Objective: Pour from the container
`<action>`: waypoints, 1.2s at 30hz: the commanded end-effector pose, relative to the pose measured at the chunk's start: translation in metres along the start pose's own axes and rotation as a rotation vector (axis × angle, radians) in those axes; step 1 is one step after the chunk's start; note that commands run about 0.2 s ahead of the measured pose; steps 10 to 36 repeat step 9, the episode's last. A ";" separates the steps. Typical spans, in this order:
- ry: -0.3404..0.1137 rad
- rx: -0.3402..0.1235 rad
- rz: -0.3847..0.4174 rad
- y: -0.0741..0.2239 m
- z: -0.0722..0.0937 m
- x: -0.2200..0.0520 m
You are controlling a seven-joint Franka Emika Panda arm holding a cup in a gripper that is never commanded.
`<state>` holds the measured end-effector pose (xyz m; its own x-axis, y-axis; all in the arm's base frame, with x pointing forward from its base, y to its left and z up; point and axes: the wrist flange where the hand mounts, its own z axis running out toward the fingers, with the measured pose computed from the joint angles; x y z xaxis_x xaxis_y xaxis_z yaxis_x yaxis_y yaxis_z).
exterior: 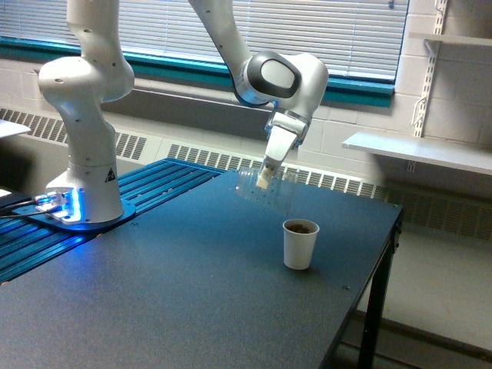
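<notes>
The gripper (264, 181), clamped on the tipped, seemingly empty container (265, 194), should right it gently, clear of the white cup (300, 244) near the table's (154, 300) far-right edge

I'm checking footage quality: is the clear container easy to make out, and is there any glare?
Exterior view: the clear container is faint against the radiator grille, edges barely visible; the white cup is crisp; a blue glow lights the arm's base; soft overall, no harsh glare.

A dark table (154, 307) carries one white paper cup (300, 244).
</notes>
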<state>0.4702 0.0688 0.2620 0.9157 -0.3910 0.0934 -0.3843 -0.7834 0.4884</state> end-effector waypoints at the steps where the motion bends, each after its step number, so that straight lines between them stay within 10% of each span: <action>1: 0.000 0.006 0.006 -0.003 0.001 -0.003; 36: -0.001 0.023 0.012 0.000 0.002 -0.003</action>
